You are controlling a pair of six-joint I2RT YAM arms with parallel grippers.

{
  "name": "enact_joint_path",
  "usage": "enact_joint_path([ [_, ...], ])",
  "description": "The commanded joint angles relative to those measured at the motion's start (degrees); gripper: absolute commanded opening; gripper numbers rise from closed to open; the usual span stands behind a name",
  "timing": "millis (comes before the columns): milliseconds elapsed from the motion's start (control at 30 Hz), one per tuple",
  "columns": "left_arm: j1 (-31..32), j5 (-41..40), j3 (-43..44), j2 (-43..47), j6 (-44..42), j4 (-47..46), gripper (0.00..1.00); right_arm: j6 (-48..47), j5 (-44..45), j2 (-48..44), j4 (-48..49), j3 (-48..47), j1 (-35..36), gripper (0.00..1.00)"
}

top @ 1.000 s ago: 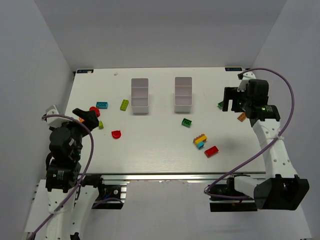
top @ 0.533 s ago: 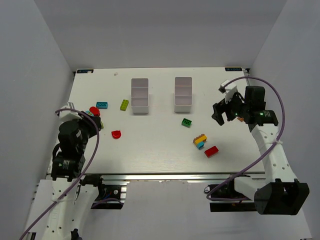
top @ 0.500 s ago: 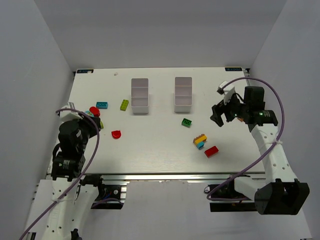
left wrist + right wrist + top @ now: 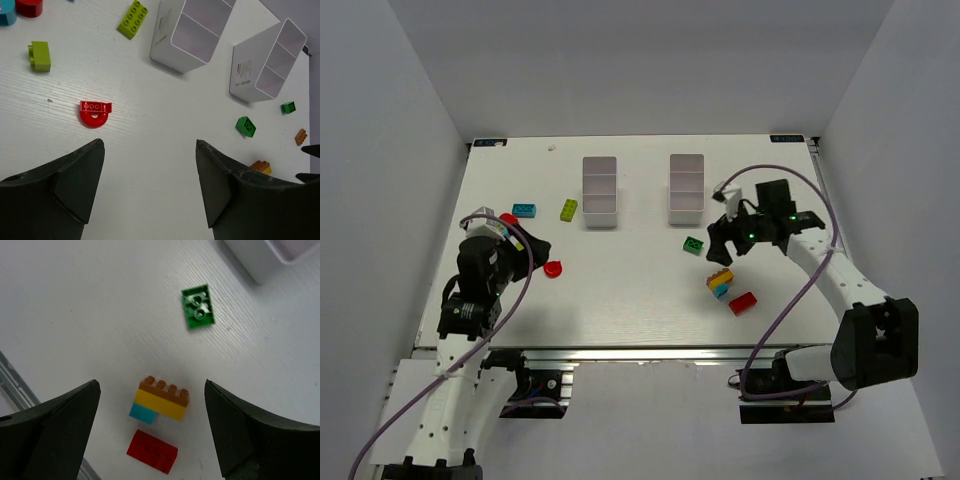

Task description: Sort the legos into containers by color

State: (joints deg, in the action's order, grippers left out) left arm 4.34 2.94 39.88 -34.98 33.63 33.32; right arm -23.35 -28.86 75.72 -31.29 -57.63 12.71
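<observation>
Okay: left gripper (image 4: 149, 150) jaws wide, empty, above grainy white table (image 4: 150, 100); glossy red half-round brick (image 4: 94, 112) lies just ahead. Right gripper (image 4: 150, 386) jaws wide, empty; stacked orange-yellow-blue brick (image 4: 161, 401) lies on the table ahead, near green studded brick (image 4: 199, 306) and smooth red brick (image 4: 152, 451). Two white plastic bins (image 4: 190, 31) stand apart from the bricks; side labels unreadable.

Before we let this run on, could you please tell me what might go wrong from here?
1. The open right gripper frames an orange, yellow and blue stack; taken whole, it would mix colours in one bin compartment.
2. The red brick lies close beside that stack and may get knocked.
</observation>
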Motion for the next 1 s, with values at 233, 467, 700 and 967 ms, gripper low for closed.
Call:
enact_joint_path([
  [233, -0.1, 1.0, 0.7, -7.6, 1.0, -7.9, 0.84, -8.1, 10.7, 22.6, 9.2, -9.2, 8.3, 0.86],
  [467, -0.1, -2.1, 5.2, -9.1, 3.6, -6.7, 0.84, -10.5, 10.8, 32.9, 11.0, -15.9, 8.8, 0.82],
  [700, -0.2, -2.1, 6.1, -8.3, 3.2, -4.8, 0.85, -13.6, 11.1, 35.3, 10.3, -15.6, 10.4, 0.64],
  [967, -0.1, -2.1, 5.7, -8.8, 3.2, -5.8, 0.85, -16.8, 6.9, 28.8, 8.2, -11.5, 10.8, 0.26],
])
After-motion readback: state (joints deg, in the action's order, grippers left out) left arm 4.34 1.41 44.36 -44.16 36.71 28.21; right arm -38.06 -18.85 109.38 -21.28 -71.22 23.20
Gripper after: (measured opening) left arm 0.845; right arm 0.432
